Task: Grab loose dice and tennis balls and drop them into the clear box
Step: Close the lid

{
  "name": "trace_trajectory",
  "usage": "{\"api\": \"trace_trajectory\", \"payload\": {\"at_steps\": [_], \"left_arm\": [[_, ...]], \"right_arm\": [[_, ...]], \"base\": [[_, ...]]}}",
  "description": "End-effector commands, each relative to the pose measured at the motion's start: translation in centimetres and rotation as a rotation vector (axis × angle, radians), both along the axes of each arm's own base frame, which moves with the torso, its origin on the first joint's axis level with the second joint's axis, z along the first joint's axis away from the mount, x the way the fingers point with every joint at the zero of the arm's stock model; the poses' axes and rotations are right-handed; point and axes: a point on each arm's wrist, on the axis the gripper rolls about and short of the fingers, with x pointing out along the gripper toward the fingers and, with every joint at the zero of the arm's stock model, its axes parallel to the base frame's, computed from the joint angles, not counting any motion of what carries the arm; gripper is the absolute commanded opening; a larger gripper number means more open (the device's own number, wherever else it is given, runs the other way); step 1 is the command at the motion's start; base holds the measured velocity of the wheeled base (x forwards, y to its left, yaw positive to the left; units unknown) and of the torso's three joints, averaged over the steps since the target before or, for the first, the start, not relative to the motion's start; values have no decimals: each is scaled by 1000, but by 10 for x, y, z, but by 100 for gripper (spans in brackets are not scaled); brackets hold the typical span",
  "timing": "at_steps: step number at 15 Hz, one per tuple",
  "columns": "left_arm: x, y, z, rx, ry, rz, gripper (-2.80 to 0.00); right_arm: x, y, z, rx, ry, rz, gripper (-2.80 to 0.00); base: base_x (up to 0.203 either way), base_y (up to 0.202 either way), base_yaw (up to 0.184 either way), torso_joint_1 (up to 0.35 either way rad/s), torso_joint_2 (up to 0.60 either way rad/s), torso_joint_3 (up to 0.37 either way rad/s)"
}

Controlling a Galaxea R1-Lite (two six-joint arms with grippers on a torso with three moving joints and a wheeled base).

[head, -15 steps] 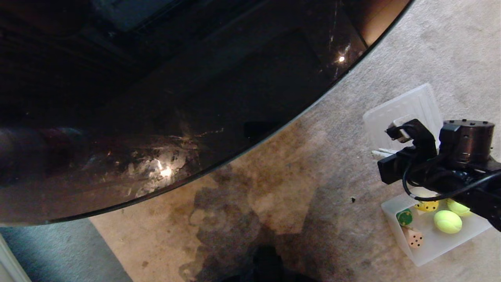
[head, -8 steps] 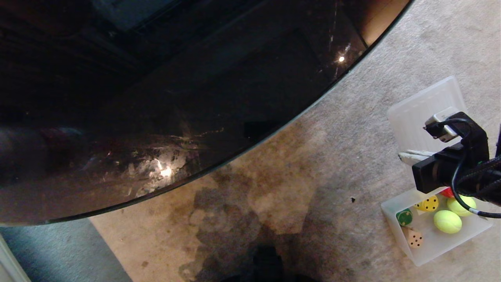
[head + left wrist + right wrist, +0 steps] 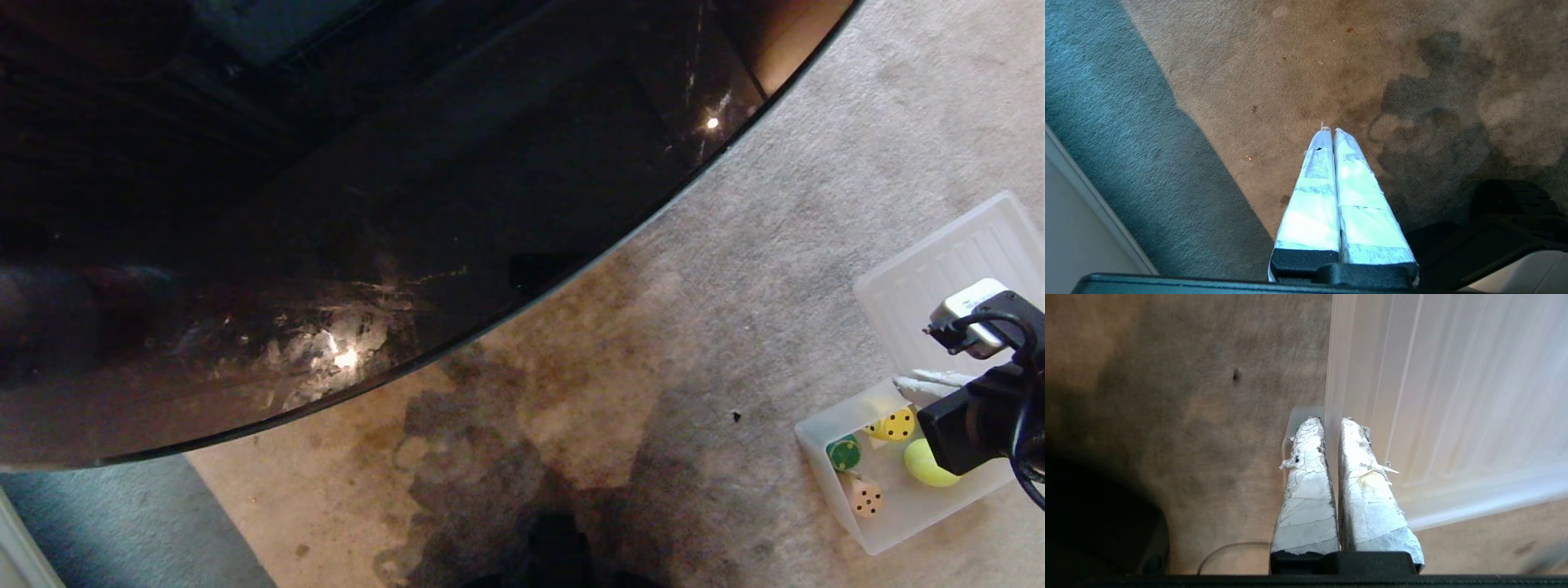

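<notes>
Big dark table [image 3: 326,204] looms over the carpet [image 3: 653,367]. Ribbed lid [image 3: 947,286] hangs clamped in the right gripper [image 3: 1332,421]. Box [image 3: 816,429] beneath holds dice [image 3: 891,425], ball [image 3: 922,463]. Left gripper [image 3: 1329,130] pressed together, empty.

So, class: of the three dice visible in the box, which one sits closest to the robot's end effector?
The yellow die; the green and tan dice lie farther off.

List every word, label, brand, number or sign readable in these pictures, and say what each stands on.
No readable words, brands or numerals in any view.
Yellow die: dark dots only, no text.
Tan die: dark dots only.
Green die: marks too small to read.
</notes>
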Motion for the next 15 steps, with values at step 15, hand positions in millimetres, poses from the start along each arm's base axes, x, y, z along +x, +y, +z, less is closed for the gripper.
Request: {"api": "trace_trajectory", "payload": {"at_steps": [15], "left_arm": [[0,0,0,0,0,1,-280]], "right_arm": [[-5,-1,0,-2,-9,-1,-280]], "base": [[0,0,0,0,0,0]]}}
